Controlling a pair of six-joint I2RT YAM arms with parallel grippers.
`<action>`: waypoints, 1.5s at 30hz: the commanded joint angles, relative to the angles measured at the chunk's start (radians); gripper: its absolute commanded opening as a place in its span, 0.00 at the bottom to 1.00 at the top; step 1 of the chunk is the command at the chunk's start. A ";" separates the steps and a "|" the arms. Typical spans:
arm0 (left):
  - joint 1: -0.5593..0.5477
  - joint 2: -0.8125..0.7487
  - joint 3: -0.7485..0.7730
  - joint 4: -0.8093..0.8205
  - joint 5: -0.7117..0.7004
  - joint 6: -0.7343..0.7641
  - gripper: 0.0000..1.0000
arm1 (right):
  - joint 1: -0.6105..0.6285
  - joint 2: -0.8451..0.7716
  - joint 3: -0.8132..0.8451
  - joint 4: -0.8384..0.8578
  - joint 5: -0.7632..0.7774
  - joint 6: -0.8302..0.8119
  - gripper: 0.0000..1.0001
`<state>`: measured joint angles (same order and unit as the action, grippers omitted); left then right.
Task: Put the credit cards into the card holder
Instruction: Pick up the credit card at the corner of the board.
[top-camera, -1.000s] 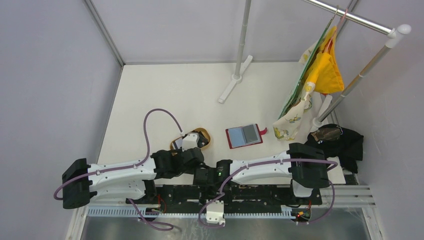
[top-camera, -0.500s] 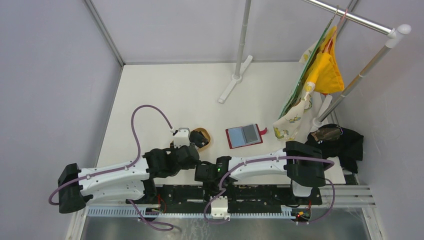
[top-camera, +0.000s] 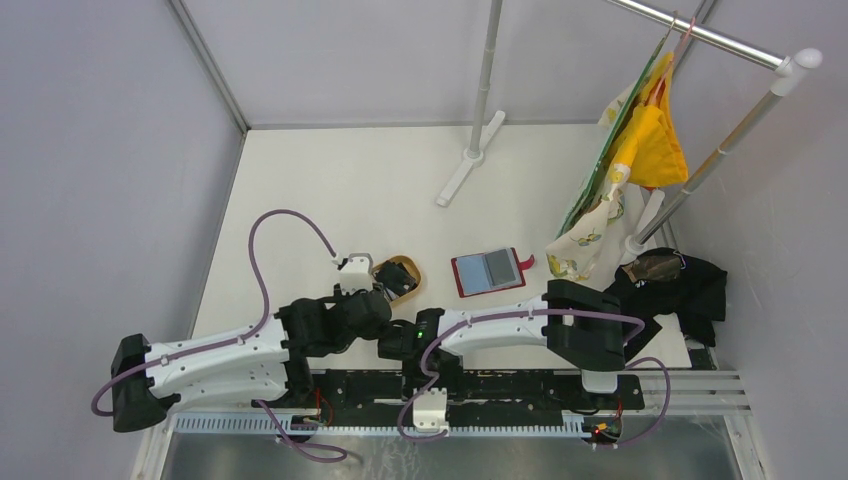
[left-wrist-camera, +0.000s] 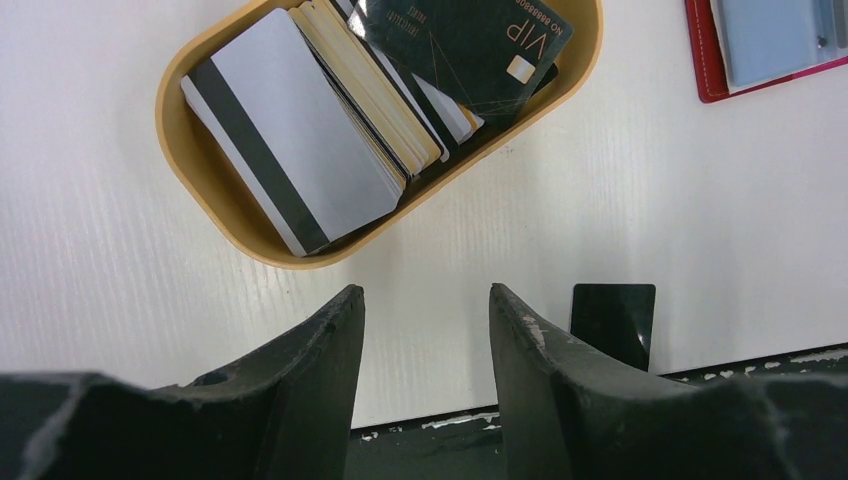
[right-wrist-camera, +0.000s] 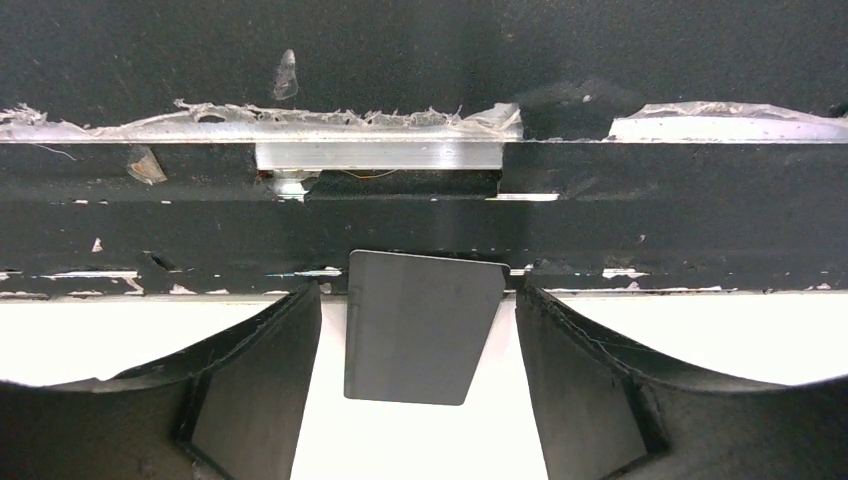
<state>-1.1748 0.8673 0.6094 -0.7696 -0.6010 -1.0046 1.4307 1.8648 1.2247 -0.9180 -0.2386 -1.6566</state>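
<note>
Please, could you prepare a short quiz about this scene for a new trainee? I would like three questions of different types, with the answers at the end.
1. True or false: the card holder lies shut on the table.
2. Choose one. The lone black card lies: A) inside the card holder; B) at the table's near edge, between the open fingers of the right gripper; C) clamped upright in a closed gripper.
3. Fill in the blank: most of the credit cards are stacked in an oval tan ___.

Key: 1 false, it lies open; 2 B; 3 tray.
</note>
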 joint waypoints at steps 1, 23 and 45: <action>0.002 -0.036 0.028 -0.001 -0.048 -0.026 0.56 | -0.008 0.039 0.053 -0.023 -0.004 0.013 0.76; 0.003 -0.064 0.020 -0.005 -0.037 -0.010 0.56 | 0.000 0.056 0.052 0.003 -0.032 0.144 0.74; 0.002 -0.053 0.017 0.013 -0.022 -0.006 0.56 | 0.008 0.032 -0.017 0.056 -0.065 0.139 0.71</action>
<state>-1.1736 0.8158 0.6094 -0.7902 -0.6003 -1.0046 1.4265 1.8774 1.2362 -0.8921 -0.2455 -1.4975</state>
